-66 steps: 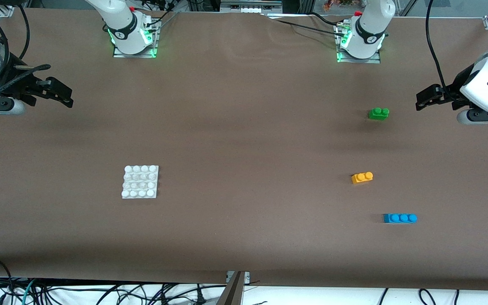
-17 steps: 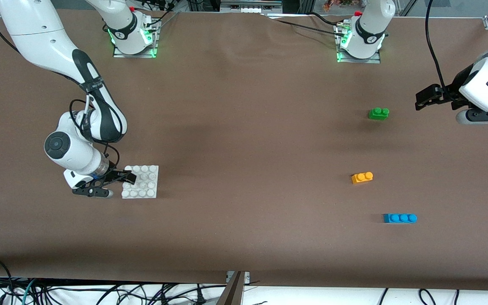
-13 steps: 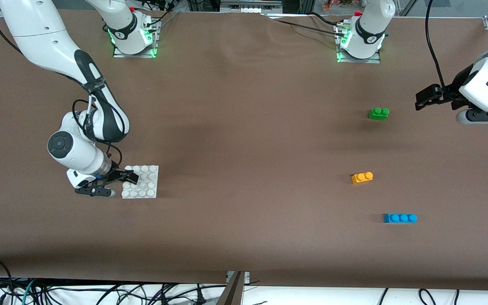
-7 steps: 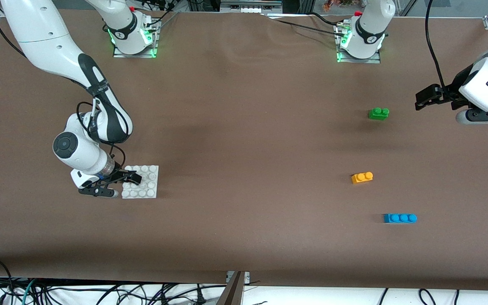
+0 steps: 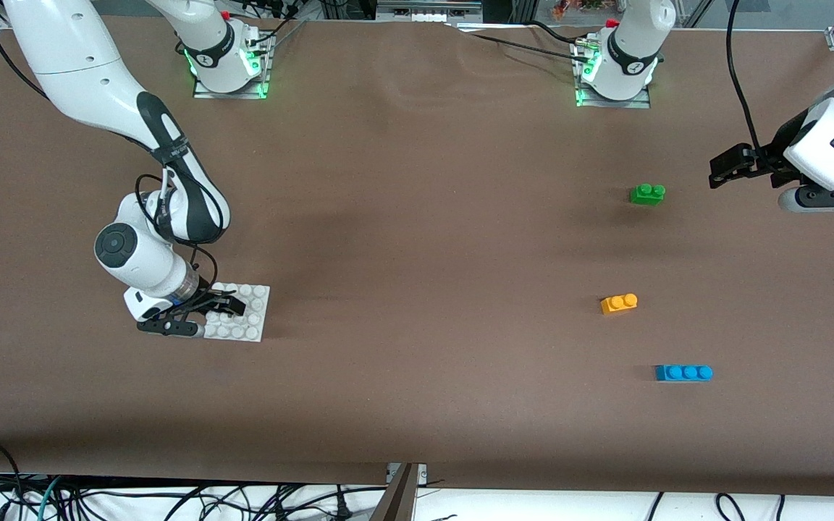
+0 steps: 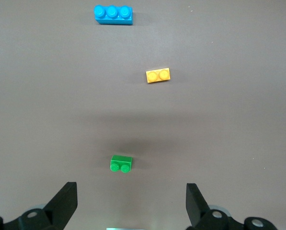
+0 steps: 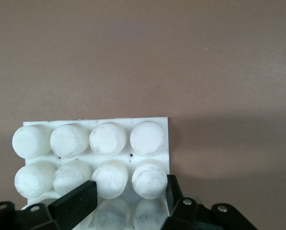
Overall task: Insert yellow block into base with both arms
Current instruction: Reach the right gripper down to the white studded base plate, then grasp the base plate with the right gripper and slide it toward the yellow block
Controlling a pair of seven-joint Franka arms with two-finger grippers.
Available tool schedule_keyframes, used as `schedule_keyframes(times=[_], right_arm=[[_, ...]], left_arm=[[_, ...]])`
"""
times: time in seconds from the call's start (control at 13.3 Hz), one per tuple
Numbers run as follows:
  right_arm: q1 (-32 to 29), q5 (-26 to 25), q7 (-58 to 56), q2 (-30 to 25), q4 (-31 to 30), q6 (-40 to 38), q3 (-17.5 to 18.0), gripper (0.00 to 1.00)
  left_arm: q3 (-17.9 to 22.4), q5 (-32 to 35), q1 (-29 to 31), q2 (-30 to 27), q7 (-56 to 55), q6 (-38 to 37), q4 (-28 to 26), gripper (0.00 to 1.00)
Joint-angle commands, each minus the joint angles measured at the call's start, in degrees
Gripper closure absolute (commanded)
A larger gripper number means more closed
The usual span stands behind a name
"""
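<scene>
White base (image 5: 237,312) clamped in right gripper (image 5: 223,305); left gripper (image 6: 131,203) idle, wide apart.

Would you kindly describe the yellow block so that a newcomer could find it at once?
Look toward the left arm's end of the brown table, where three small bricks lie apart. The yellow block is the middle one: nearer the front camera than the green brick, farther than the blue brick. It alone is orange-yellow, with two studs.
</scene>
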Motion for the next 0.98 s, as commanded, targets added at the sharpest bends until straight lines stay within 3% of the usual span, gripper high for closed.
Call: schedule_keyframes(times=[0.0, 0.9], right_arm=[[2.40, 1.00, 0.37, 2.75, -0.17, 4.27, 0.16, 0.36], [18.57, 1.00, 16.26, 9.69, 9.84, 5.59, -0.02, 0.35]], left_arm=[[-0.48, -0.62, 0.21, -0.10, -0.19, -0.57, 0.48, 0.00], [-0.49, -0.62, 0.12, -0.19, -0.19, -0.66, 0.48, 0.00]])
